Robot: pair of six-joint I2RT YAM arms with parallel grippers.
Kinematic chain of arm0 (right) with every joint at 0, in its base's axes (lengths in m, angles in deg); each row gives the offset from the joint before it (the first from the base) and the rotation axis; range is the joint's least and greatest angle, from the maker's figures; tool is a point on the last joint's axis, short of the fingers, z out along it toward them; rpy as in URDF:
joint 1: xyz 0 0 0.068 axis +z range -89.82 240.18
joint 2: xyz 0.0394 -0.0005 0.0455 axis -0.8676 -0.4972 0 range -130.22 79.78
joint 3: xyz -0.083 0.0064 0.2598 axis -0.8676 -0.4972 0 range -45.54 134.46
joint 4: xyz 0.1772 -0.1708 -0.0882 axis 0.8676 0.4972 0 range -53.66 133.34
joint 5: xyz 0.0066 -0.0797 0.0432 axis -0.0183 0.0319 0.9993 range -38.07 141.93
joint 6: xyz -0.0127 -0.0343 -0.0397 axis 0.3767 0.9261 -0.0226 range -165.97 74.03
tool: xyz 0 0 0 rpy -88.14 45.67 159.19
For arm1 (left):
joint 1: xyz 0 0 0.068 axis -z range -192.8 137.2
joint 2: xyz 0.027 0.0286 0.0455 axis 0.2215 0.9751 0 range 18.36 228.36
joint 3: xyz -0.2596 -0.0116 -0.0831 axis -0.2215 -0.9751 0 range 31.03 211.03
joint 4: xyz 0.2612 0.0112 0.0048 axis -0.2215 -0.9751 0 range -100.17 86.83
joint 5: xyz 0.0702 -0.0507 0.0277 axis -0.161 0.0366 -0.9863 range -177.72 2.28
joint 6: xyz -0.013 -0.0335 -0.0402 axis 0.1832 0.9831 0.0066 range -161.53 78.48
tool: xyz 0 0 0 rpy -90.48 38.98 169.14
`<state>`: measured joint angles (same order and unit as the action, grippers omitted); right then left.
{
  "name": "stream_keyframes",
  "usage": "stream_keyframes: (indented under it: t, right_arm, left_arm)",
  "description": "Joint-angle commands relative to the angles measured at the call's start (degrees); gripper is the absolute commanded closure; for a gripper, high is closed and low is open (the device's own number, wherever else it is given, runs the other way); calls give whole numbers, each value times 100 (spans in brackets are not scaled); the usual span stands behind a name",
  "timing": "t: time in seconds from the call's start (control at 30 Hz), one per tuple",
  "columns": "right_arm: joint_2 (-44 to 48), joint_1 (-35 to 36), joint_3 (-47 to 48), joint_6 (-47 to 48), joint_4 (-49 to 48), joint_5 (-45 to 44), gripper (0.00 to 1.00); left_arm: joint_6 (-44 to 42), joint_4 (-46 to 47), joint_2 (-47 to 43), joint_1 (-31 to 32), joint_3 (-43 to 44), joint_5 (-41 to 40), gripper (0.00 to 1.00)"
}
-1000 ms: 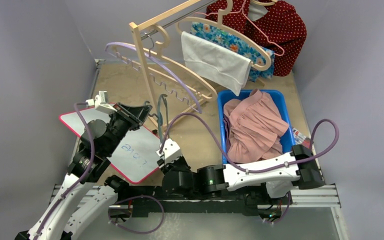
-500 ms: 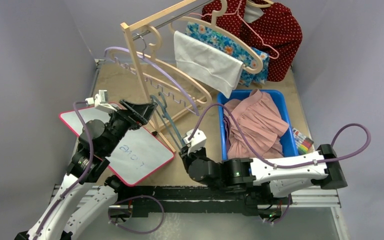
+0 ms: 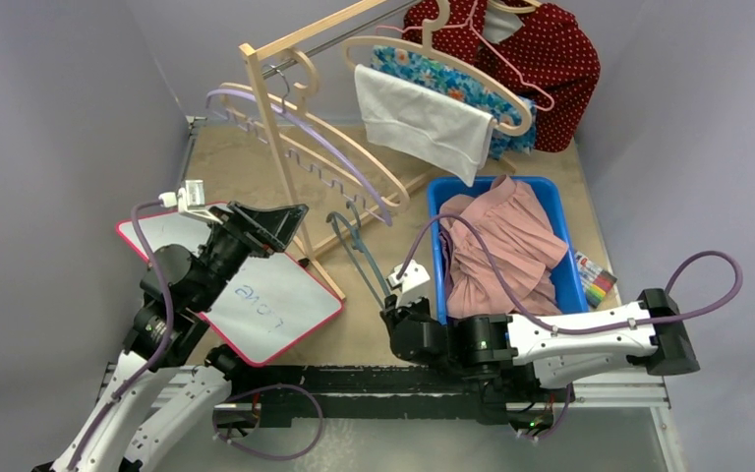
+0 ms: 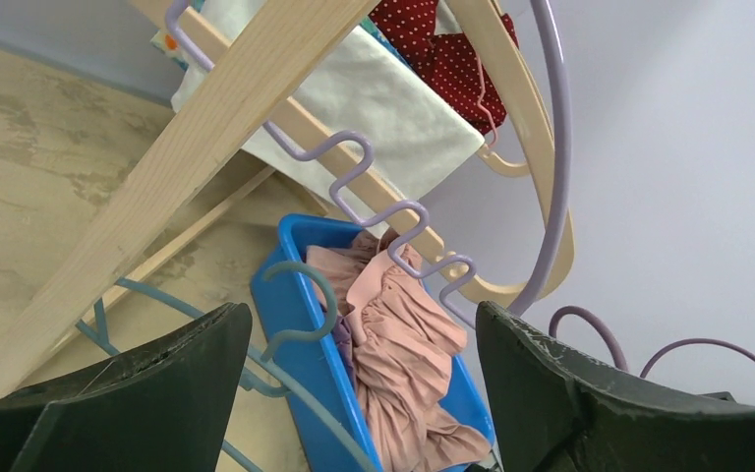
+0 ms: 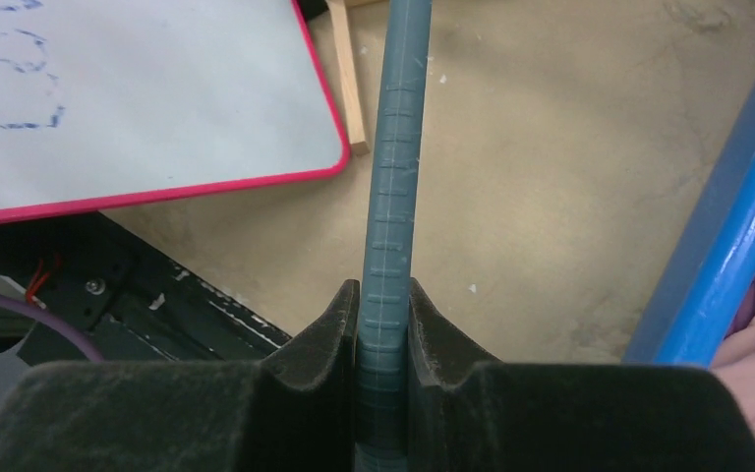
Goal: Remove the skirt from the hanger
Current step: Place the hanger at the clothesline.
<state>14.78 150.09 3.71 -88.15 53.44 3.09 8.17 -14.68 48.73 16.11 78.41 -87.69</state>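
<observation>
- Jaws of our right claw (image 5: pixel 385 305) are pressing together on the straight bar of the teal hanger (image 5: pixel 398 147), so that it is standing up off the table with its hook end rising free.
- We are holding the hanger bare, with no cloth hanging on it. It is leaning between the rack (image 3: pixel 267 118) post and the bin (image 3: pixel 436 202), touching neither as far as we can tell.
- We are seeing the pink skirt (image 3: pixel 501 246) lying crumpled inside the blue bin, just beside the right claw and apart from the hanger, so we are judging the removal itself done.
- Our left claw (image 4: pixel 359 315) is hanging with its fingers wide apart, gripping nothing, close by the rack post and over the far corner of the whiteboard (image 3: pixel 265 305). We are guessing it is waiting there to steady the rack or to take the hanger.
- We are judging that only the hanger is needing a place now, on the table or on the rack.
</observation>
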Motion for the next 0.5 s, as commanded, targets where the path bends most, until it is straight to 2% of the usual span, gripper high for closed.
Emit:
stream_keyframes:
  t: [0.0,0.23,0.47]
  right_arm:
    - [372,-230,-153,-312,-59,29,100]
    - [1069,-1035,-397,493,-543,521,100]
    - [2178,-2188,-462,1763,-1339,1326,100]
  left_arm:
    - [-240,156,-87,-38,296,32,16]
    - [-342,56,-153,-42,448,23,16]
    - [-500,-343,-272,-38,643,-241,16]
